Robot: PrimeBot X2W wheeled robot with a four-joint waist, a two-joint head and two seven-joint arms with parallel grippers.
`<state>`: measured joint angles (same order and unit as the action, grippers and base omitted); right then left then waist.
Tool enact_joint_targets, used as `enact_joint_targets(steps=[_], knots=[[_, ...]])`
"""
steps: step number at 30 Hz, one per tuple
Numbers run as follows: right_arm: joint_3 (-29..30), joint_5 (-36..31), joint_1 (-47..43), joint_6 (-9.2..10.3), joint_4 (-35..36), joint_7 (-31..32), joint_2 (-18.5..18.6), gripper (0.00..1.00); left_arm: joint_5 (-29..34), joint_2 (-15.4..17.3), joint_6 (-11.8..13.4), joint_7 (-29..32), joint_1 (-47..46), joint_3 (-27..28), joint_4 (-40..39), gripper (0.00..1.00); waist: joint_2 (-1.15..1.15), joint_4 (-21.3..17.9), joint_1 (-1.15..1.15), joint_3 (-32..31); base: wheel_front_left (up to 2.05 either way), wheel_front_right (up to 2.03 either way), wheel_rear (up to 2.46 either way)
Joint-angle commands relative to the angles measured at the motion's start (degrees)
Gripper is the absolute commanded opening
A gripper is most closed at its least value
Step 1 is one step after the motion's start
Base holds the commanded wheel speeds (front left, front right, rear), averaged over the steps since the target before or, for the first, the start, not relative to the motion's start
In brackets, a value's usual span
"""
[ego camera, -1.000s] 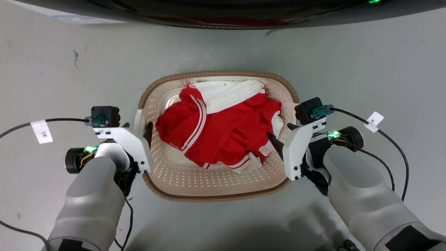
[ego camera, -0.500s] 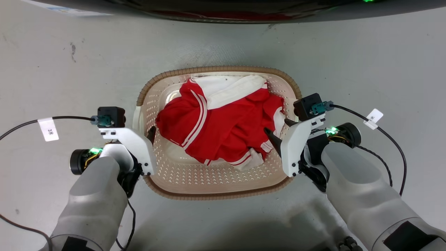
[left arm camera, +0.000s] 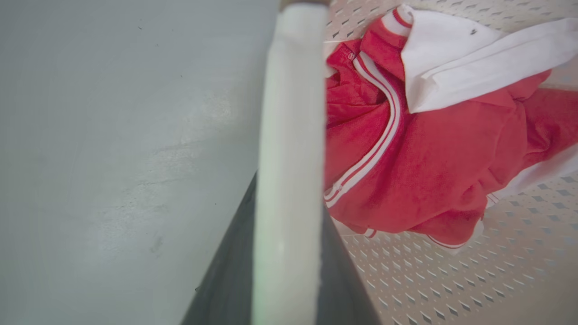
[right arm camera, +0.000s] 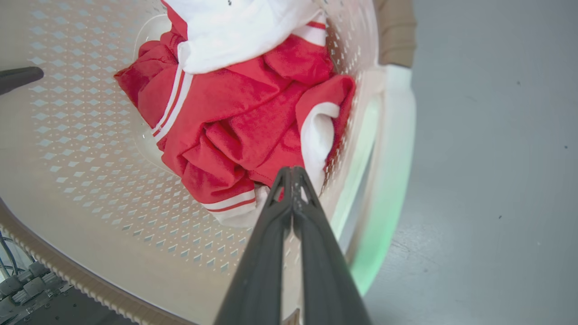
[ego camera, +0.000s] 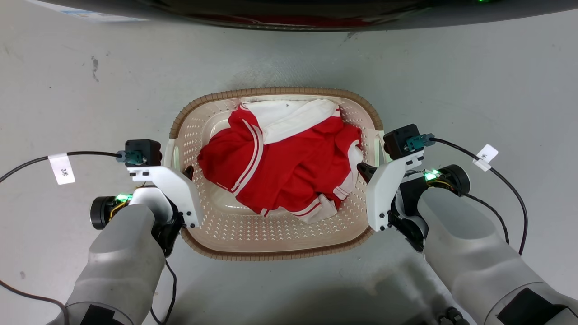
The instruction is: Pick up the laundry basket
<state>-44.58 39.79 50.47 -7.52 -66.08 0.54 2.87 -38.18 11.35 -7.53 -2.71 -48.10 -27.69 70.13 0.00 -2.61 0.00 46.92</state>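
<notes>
The laundry basket, cream with a brown ribbed rim, sits on the grey floor with a red and white garment inside. My left gripper is at the basket's left side. In the left wrist view its dark fingers flank the white left handle and are shut on it. My right gripper reaches in over the right wall. In the right wrist view its fingers are pressed together with nothing between them, just inside the white right handle and close to the garment.
A dark curved machine front runs along the far edge of the head view. Black cables with white tags trail on the floor at left and right. Bare grey floor surrounds the basket.
The basket has shifted slightly to the left on the floor. My right gripper's tip has moved outward, toward the right wall and handle. The left gripper has hardly moved.
</notes>
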Motion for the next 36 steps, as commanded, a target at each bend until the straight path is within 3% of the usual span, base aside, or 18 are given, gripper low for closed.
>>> enact_joint_targets(steps=[1,15,16,17,18,19,28,36], knots=[[-0.4,0.5,0.5,0.06,-0.1,-0.2,0.0,0.00,-0.5,0.1,0.1,-0.4,-0.5,-0.2,0.2,0.00,0.00,0.0,0.00,-0.2,0.00,0.00,0.00],[-3.7,4.9,0.3,0.06,0.8,-2.6,0.0,0.00,-4.2,0.7,0.1,-0.9,1.5,-1.3,1.3,0.00,0.00,-1.2,0.00,-3.2,0.00,0.00,0.00],[-3.7,5.3,0.3,0.06,0.9,-3.5,0.0,0.05,-4.5,0.8,0.1,-0.9,1.7,-1.4,1.4,0.00,0.00,-1.4,0.00,-3.4,0.00,0.00,0.00],[-3.7,5.6,0.4,0.06,0.8,-4.2,0.0,0.39,-4.6,0.9,0.1,-1.0,1.9,-1.5,1.5,0.00,0.00,-1.5,0.00,-3.6,0.00,0.00,0.00],[-3.8,5.9,0.3,0.06,0.9,-5.1,0.0,0.91,-4.8,0.9,0.0,-1.0,2.0,-1.6,1.6,0.00,0.00,-1.7,0.00,-3.8,0.00,0.00,0.00],[-3.7,6.4,0.1,0.06,1.1,-6.1,0.0,1.00,-5.0,1.1,0.0,-1.0,2.2,-1.6,1.7,0.00,0.00,-2.0,0.00,-4.1,0.00,0.00,0.00],[-3.2,9.5,-0.7,0.05,2.1,-13.8,0.0,1.00,-6.7,2.0,0.0,-1.0,3.8,-1.8,2.5,0.00,0.00,-3.9,0.00,-5.8,0.00,0.00,0.00],[-2.6,10.8,-2.1,0.05,-0.4,-14.8,0.0,1.00,-8.1,2.9,-0.1,-1.1,5.2,-1.6,2.8,0.00,0.00,-5.3,0.00,-7.2,0.00,0.00,0.00]])
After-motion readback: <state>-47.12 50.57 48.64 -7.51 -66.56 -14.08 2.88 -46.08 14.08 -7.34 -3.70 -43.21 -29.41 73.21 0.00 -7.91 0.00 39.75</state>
